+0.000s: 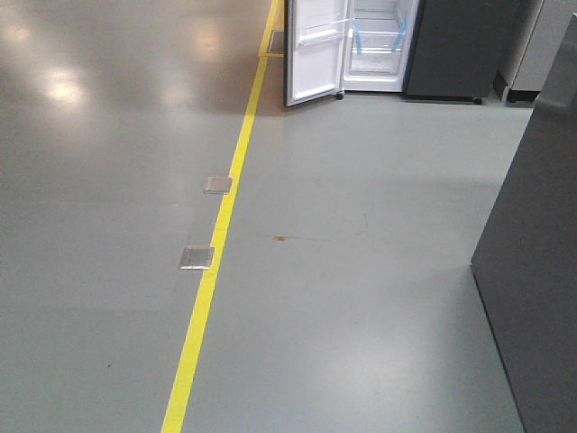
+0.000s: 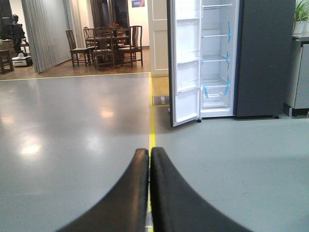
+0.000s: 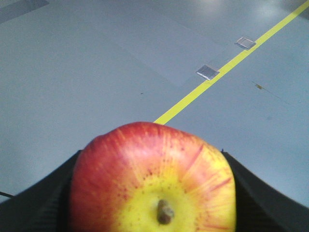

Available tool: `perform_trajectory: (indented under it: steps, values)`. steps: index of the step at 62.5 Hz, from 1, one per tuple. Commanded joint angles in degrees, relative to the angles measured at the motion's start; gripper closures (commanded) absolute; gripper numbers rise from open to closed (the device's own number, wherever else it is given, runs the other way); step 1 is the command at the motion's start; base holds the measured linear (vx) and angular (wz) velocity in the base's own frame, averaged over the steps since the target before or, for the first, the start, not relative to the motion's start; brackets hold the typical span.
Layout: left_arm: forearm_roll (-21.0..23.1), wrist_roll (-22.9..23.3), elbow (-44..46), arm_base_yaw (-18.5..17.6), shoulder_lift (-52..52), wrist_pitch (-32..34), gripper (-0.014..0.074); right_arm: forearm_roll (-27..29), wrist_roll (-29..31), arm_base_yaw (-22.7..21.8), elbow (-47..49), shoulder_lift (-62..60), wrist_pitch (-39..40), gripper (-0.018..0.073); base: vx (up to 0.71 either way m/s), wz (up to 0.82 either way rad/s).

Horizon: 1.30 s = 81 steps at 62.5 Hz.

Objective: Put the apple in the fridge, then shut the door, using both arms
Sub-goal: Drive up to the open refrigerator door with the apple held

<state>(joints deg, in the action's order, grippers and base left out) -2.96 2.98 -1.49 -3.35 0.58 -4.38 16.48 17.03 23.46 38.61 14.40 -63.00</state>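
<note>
the right gripper [image 3: 153, 195] pinches the apple [image 3: 152, 162] between black ribbed fingers [image 3: 41, 203], tipped down toward the floor [image 3: 96, 63]; the left gripper [image 2: 149, 154] points level ahead, its smooth curved jaws pressed together, holding nothing. the apple is glossy red, streaked, yellow around its stem [image 3: 165, 211]. across the shiny grey floor with its yellow line [image 3: 193, 94] stands the fridge [image 2: 263, 58], its door [image 2: 186, 72] swung open, white inside.

One apple [image 3: 152, 179]; one fridge [image 2: 263, 58]; one door [image 2: 186, 63]; two floor plates [image 1: 217, 185]; perhaps four chairs [image 2: 77, 46].
</note>
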Motion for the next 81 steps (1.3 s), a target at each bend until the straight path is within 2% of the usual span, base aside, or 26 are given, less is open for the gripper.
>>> perform_trajectory:
  steps: [1, 81]
  values:
    - [0.1, 0.4, -1.2, 0.0, 0.9, 4.0, 0.0603, 1.0, 0.5, 0.1, 1.5, 0.7, 3.9, 0.0204, 0.29, -0.12]
    - [0.1, 0.4, -1.2, 0.0, 0.9, 4.0, 0.0603, 1.0, 0.5, 0.1, 1.5, 0.7, 3.9, 0.0204, 0.30, -0.06]
